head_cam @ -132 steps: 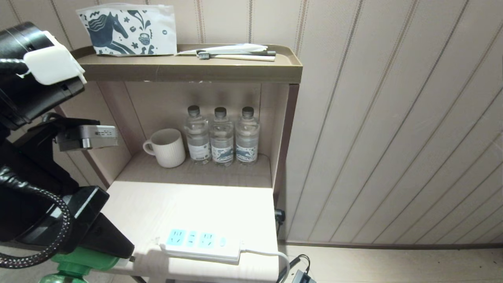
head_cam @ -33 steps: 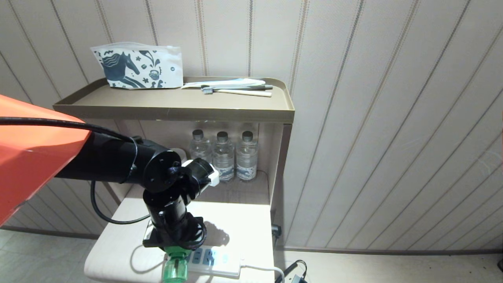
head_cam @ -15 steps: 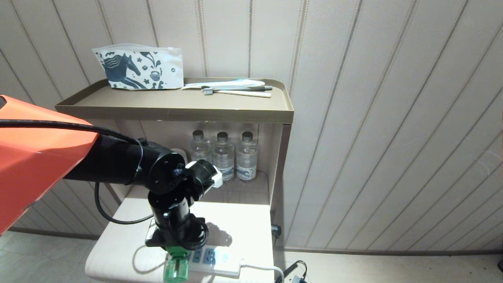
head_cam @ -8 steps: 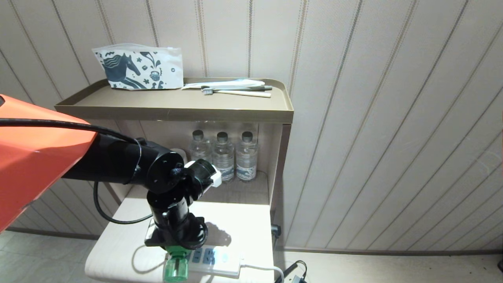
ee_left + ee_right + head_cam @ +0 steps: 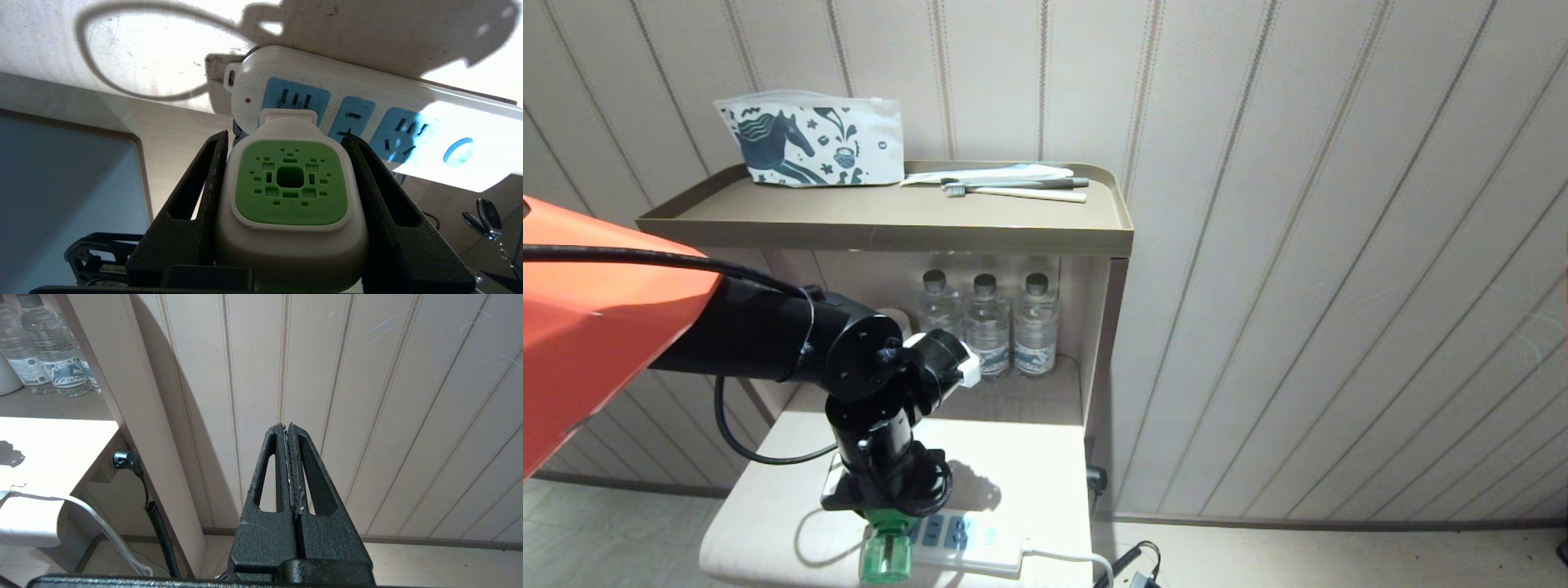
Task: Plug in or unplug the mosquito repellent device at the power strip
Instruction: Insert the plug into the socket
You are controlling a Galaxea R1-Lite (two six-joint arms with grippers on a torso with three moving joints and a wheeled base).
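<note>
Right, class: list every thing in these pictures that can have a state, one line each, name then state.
left pincer: shut on the mosquito repellent device
mosquito repellent device: held, plug end at the power strip's end socket; seating hidden
power strip: flat on the table, two sockets free
right pincer: shut, empty
water bottles: upright, capped
pouch: standing against the wall

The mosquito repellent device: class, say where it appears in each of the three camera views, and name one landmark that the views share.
Head view: the mosquito repellent device sits at the bottom edge, under the left gripper, at the power strip's left end.
Left wrist view: it fills the lower centre, clamped between two black fingers, its plug at the end socket.
Right wrist view: not in it.
Shared landmark: the power strip, in head and left wrist views.
</note>
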